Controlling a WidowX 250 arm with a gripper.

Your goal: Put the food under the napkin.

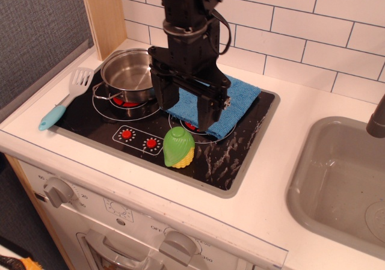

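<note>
Gripper (187, 104) hangs above the rear-centre of the toy stovetop, jaws spread wide, nothing between them. Left finger (163, 93) sits in front of the pot's right flank; right finger (209, 110) overlaps the front part of the blue cloth in this view; whether either touches anything below cannot be told. Black arm rises from the gripper up out of the top of the frame, cabling visible along it. Blue terry napkin (240, 98) lies flat on the right rear of the black cooktop (240, 153), partly hidden behind the gripper, its front edge over the red ring of a burner. Toy corn cob (178, 147) stands just in front of the gripper and below it, apart from both fingers: green ribbed husk uppermost, yellow kernelled end down toward the front right. It rests on the cooktop beside the two red printed dials, near the napkin's front edge, not covered by it. Steel pot (127, 73) on the left rear burner, empty inside as far as can be seen. Spatula (65, 100) with pale slotted head and light-blue handle lies at the cooktop's left edge, handle reaching onto the white counter. Grey sink basin (337, 180) to the right, well apart. White tiled wall behind.
</note>
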